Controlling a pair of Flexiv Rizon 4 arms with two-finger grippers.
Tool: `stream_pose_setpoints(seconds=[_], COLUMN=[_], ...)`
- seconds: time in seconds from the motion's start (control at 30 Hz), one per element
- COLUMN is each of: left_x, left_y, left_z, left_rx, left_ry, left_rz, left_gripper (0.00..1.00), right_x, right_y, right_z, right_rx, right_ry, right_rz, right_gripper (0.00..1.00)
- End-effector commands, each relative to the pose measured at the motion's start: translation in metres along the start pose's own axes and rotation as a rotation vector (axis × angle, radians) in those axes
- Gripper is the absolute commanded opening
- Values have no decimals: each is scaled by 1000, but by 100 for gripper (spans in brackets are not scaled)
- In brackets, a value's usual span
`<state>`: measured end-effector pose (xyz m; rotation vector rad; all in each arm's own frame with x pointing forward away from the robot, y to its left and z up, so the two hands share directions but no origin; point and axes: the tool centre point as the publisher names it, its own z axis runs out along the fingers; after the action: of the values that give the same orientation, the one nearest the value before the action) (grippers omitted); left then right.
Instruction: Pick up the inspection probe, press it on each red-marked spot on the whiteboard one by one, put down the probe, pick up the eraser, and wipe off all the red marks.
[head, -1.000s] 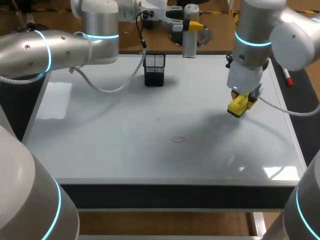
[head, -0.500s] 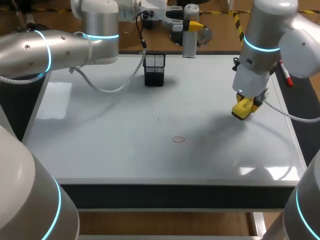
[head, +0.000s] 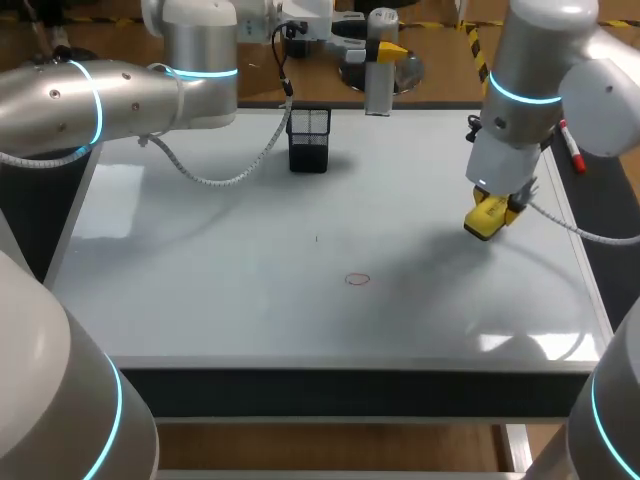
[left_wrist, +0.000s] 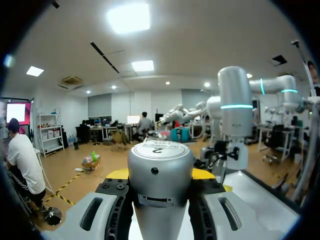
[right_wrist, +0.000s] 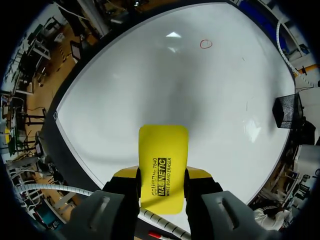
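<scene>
Right end effector (head: 487, 215) shifted rightward; eraser (right_wrist: 163, 160) clamped within it.

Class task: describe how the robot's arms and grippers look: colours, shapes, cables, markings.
The left arm and right arm are thick, rounded silver-grey tubes with glowing cyan rings at the joints. A pale cable loops off each. The left gripper and right gripper have grey-black fingers with yellow tips.

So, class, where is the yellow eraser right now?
Head view: the eraser sits in the right gripper at the whiteboard's right part, right of the red circle.
</scene>
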<state>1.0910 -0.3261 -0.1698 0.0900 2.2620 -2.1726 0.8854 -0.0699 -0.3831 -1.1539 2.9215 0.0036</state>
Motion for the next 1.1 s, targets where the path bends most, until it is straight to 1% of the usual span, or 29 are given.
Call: stream_pose_setpoints(seconds=[0.03, 0.07, 0.17, 0.3, 0.43, 0.47, 0.5, 0.57, 0.63, 0.7, 0.77, 0.83, 0.93, 1.1], left_x=[-1, -1, 9, 26, 55, 58, 67, 78, 94, 107, 119, 136, 151, 179], left_y=[-1, -1, -1, -7, -12, -13, -14, -15, -17, -18, -17, -15, -14, -11], left_z=[0, 0, -2, -7, -11, -11, -12, -13, -14, -17, -18, -20, -23, -32], left_rx=[0, 0, -2, 4, 9, 12, 14, 23, 22, 45, 32, 43, 42, 56], left_ry=[3, 3, 11, 24, 57, 61, 67, 82, 103, 130, 150, 179, 203, 220], left_rz=[-1, -1, 12, 23, 37, 39, 43, 46, 53, 48, 55, 50, 53, 48], left_gripper=[0, 0, 0, 0, 0, 0, 0, 0, 0, 0, 0, 0, 0, 0], right_x=[1, 1, 1, 1, 1, 1, 1, 1, 1, 1, 1, 1, 1, 1], right_y=[0, 0, 0, 0, 0, 0, 0, 0, 0, 0, 0, 0, 0, 0], right_z=[-1, -1, -1, -1, -1, -1, -1, -1, -1, -1, -1, -1, -1, -1], right_rx=[2, 2, 2, 2, 2, 2, 2, 2, 2, 2, 2, 2, 2, 2], right_ry=[0, 0, 0, 0, 0, 0, 0, 0, 0, 0, 0, 0, 0, 0], right_rz=[-2, -2, -2, -2, -2, -2, -2, -2, -2, -2, -2, -2, -2, -2], right_gripper=[0, 0, 0, 0, 0, 0, 0, 0, 0, 0, 0, 0, 0, 0])
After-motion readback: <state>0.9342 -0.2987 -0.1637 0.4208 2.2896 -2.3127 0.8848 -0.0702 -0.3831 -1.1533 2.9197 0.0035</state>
